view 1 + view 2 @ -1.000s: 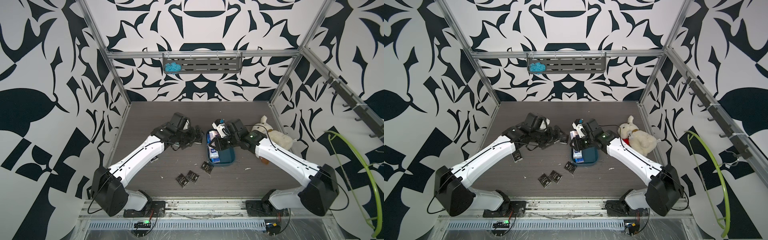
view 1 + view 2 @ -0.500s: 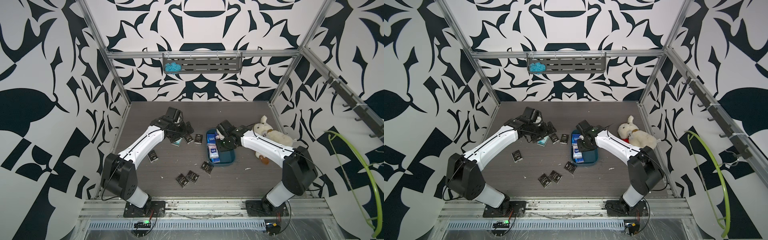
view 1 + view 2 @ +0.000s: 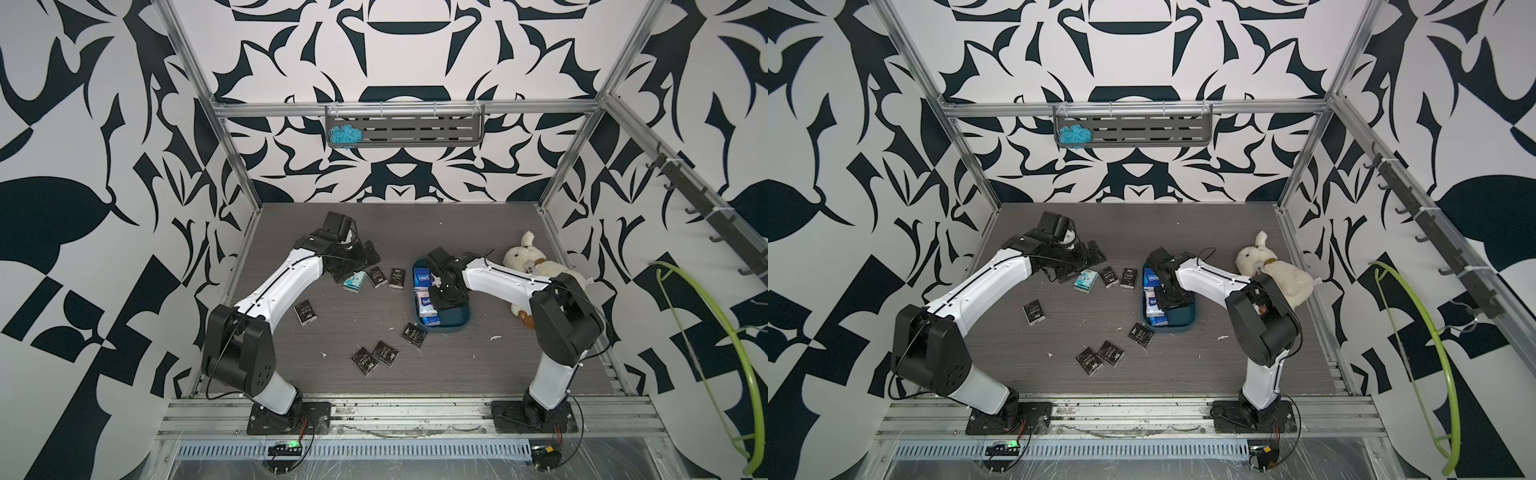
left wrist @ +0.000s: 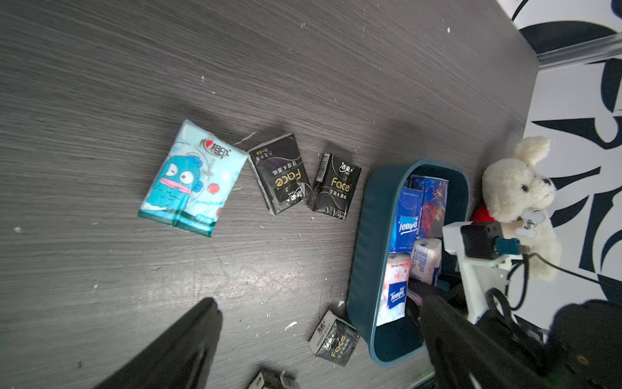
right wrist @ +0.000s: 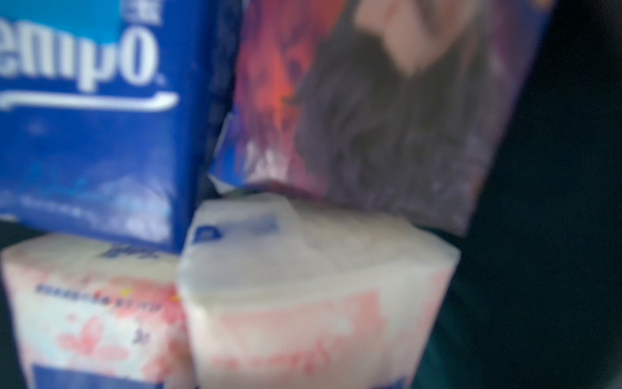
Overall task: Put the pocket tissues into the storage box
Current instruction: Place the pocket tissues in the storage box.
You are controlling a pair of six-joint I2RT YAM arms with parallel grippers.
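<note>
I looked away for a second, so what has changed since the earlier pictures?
The right gripper sank into the storage box; the left gripper, open, dropped toward the teal packet. No grab or release shows clearly. Loose black packets and plush dog stayed put.

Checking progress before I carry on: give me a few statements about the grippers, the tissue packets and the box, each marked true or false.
1. The left gripper is open and empty. True.
2. The box is empty. False: several packets lie in it.
3. A light teal packet lies on the table beside two black packets. True.
4. The toy dog sits in the box. False: it lies on the table outside it.
5. The right gripper reaches into the box. True.
</note>
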